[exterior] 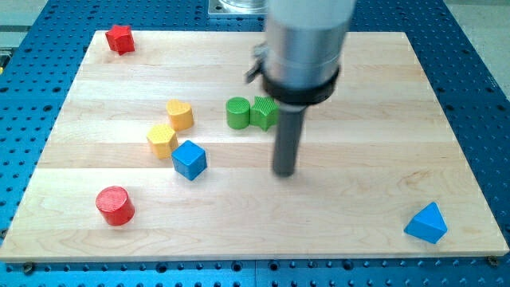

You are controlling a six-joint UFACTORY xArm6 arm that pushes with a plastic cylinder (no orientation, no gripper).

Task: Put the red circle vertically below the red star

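Note:
The red circle (pixel 115 205), a short cylinder, stands near the view's bottom left of the wooden board. The red star (pixel 119 38) sits at the board's top left corner, almost straight above the circle in the view and far from it. My tip (pixel 284 172) is near the board's middle, well to the right of both red blocks and touching no block. The green blocks lie just above and left of the tip.
A green cylinder (pixel 237 112) and a green star-like block (pixel 264 112) touch side by side. A yellow heart-like block (pixel 180 115), a yellow block (pixel 162 139) and a blue cube (pixel 190 159) cluster left of centre. A blue triangle (pixel 426 222) lies at the bottom right. The wooden board (pixel 374 88) rests on a blue perforated table.

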